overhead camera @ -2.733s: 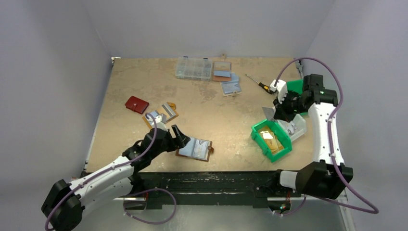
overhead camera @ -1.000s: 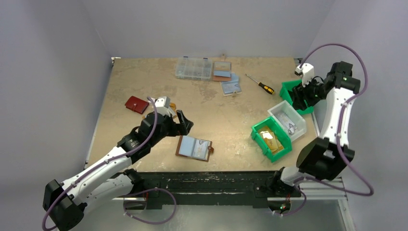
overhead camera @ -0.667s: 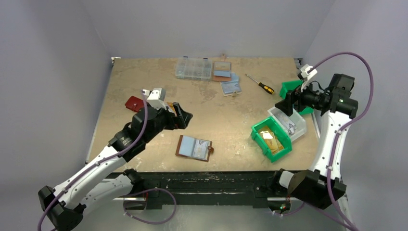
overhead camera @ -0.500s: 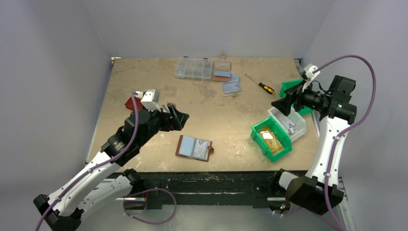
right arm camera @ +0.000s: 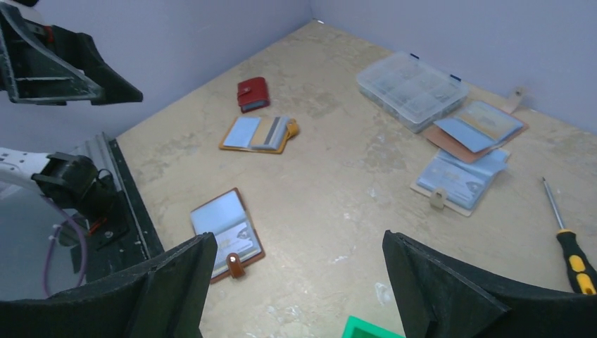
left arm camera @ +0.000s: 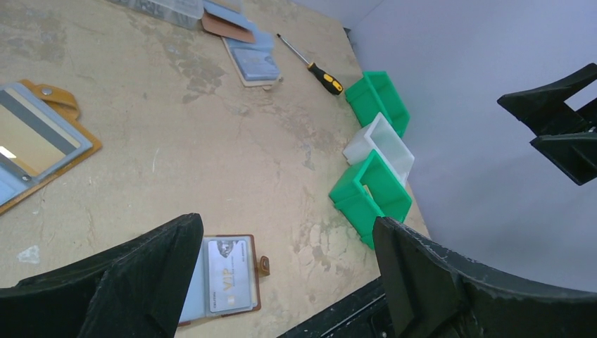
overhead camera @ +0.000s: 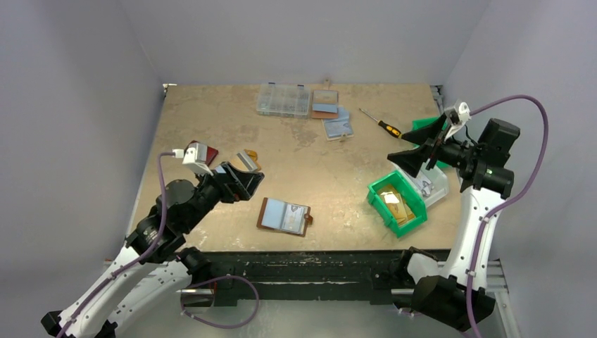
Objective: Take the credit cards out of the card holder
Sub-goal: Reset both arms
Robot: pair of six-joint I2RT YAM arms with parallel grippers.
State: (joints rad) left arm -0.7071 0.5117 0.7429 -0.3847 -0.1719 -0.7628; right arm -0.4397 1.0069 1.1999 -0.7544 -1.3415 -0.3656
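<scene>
Hovering with left gripper (overhead camera: 243,182) and right gripper (overhead camera: 415,143) spread, ideally pinning the lower-centre brown leather card holder (overhead camera: 284,216) while edging out its silvery-grey plastic card (left arm camera: 231,276).

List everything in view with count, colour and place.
card holder: one, brown, open, front centre.
green bins: two, right side.
credit cards: few gold in nearer green bin, one grey in holder.
white bin: one, between green bins.
other card holders: three, brownish with blue, two far, one left.
wallet: one, dark red, left.
compartment box: one, clear, far edge.
screwdriver: one, yellow-black handle, far right.
table: one, tan.
left gripper: black, open, raised at left.
right gripper: black, open, raised at right.
</scene>
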